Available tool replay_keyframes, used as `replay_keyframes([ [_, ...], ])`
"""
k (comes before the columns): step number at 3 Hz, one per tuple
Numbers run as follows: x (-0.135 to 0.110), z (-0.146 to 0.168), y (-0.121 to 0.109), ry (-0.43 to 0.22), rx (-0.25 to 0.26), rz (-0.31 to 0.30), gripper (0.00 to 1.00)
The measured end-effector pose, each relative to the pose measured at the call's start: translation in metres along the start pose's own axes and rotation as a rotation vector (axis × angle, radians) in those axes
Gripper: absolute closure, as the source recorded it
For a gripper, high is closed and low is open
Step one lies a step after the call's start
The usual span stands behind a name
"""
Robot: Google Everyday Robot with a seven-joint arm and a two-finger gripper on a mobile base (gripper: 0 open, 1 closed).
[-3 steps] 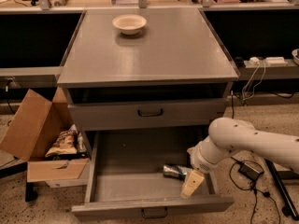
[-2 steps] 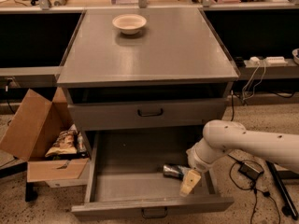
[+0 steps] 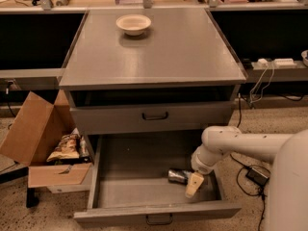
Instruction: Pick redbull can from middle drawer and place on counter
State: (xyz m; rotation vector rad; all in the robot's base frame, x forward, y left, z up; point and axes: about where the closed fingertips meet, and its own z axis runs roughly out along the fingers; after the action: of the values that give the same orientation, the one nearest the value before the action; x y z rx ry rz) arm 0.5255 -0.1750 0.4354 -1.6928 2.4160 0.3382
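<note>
The redbull can [image 3: 178,176] lies on its side on the floor of the pulled-out middle drawer [image 3: 134,184], right of its middle. My gripper [image 3: 193,184] reaches down into the drawer from the right on a white arm [image 3: 240,146]. One cream fingertip [image 3: 194,185] shows just right of the can, touching or almost touching its end. The counter [image 3: 159,52] is the grey cabinet top above.
A cream bowl [image 3: 133,23] stands at the back of the counter. Another grey drawer front with a black handle [image 3: 155,115] is above the open drawer. An open cardboard box [image 3: 43,143] with snack bags stands on the floor to the left. Cables lie at the right.
The arm and gripper have shifted a little to the left, closer to the can. The can has not moved.
</note>
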Motion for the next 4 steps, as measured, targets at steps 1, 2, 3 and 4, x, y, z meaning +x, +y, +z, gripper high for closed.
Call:
replay_keyframes([
  [1, 0.004, 0.021, -0.014, 0.038, 0.003, -0.014, 0.0],
  [2, 0.01, 0.044, -0.023, 0.057, 0.003, -0.01, 0.0],
  [3, 0.013, 0.061, -0.028, 0.086, 0.019, -0.011, 0.18],
  [4, 0.014, 0.071, -0.031, 0.059, 0.039, -0.015, 0.41],
])
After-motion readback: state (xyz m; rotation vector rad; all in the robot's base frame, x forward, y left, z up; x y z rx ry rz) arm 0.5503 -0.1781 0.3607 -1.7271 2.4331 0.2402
